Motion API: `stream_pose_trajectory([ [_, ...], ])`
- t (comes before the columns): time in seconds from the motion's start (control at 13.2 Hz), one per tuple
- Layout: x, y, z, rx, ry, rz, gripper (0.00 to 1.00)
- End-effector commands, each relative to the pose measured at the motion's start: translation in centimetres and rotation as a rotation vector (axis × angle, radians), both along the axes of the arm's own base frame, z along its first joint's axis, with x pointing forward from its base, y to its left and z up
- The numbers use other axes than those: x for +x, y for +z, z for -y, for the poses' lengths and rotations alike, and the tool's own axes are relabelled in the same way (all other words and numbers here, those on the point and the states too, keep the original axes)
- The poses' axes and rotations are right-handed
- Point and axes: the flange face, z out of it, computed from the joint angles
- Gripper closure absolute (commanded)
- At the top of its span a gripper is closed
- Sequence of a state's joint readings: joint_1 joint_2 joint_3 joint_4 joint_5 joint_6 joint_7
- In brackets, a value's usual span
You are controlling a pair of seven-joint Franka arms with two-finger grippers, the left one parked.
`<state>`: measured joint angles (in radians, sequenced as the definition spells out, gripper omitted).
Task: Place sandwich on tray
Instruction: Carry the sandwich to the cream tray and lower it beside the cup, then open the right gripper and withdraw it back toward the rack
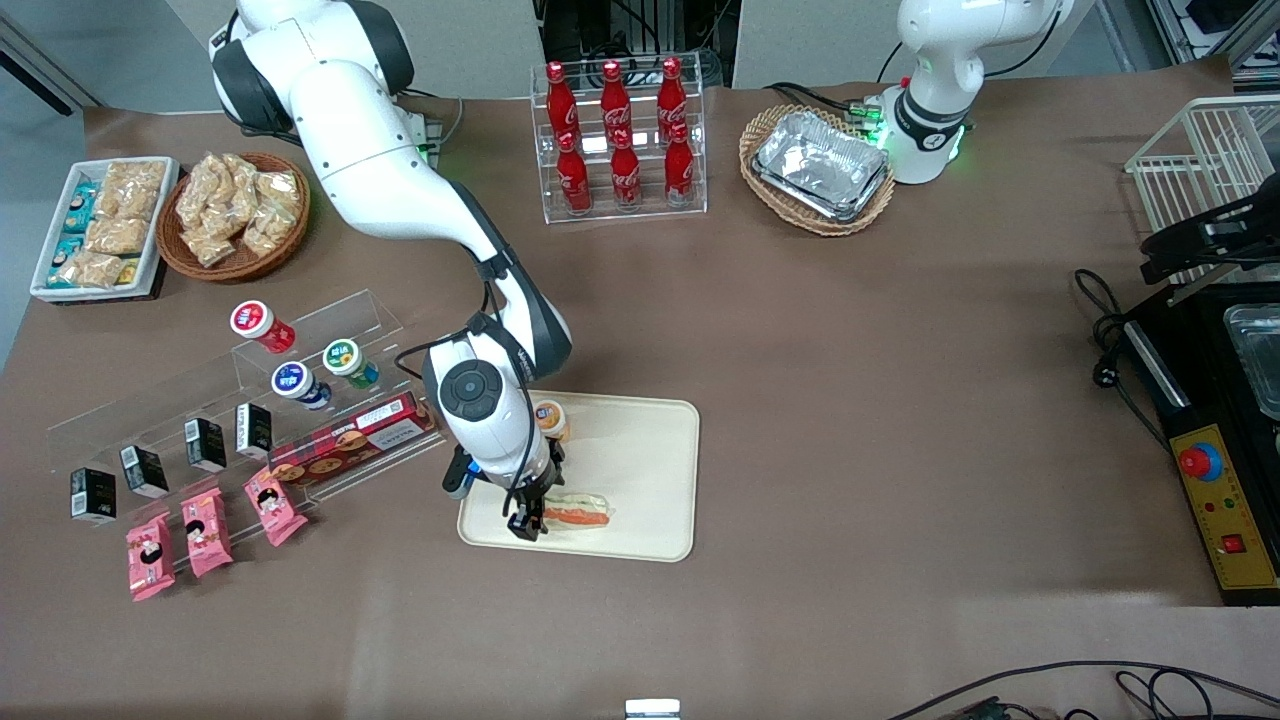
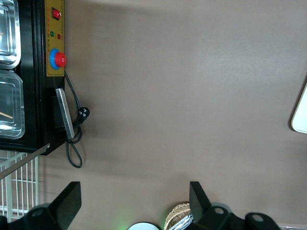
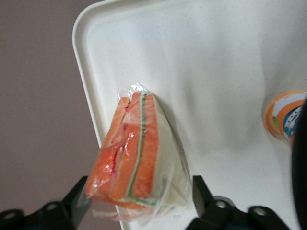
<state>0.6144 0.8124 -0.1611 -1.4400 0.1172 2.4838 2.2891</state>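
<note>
The clear-wrapped sandwich (image 1: 578,513), orange-red stripe and green filling showing, lies on the cream tray (image 1: 650,450) close to the rim nearest the front camera. My right gripper (image 1: 528,522) hangs low over the sandwich's end that points toward the working arm's end of the table. The wrist view shows the sandwich (image 3: 139,148) resting on the tray (image 3: 216,57), and the gripper (image 3: 139,191) open, one finger spread wide at each side of the wrapper's end.
A small orange-lidded cup (image 1: 550,418) stands on the tray, farther from the front camera than the sandwich. Beside the tray is a clear shelf holding a red biscuit box (image 1: 355,445), with pink snack packets (image 1: 205,530) in front of it. A cola bottle rack (image 1: 620,140) stands farther off.
</note>
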Motion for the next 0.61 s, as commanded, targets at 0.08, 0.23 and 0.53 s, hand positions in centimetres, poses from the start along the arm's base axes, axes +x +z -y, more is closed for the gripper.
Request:
stream_pose_trajectory([
  [0.08, 0.8, 3.7, -0.5, 0.038, -0.011, 0.048, 0.00],
  [0.23, 0.5, 5.9, 0.0, 0.016, 0.004, 0.040, 0.00],
  [0.53, 0.9, 13.9, 5.1, -0.026, 0.114, -0.023, 0.00],
])
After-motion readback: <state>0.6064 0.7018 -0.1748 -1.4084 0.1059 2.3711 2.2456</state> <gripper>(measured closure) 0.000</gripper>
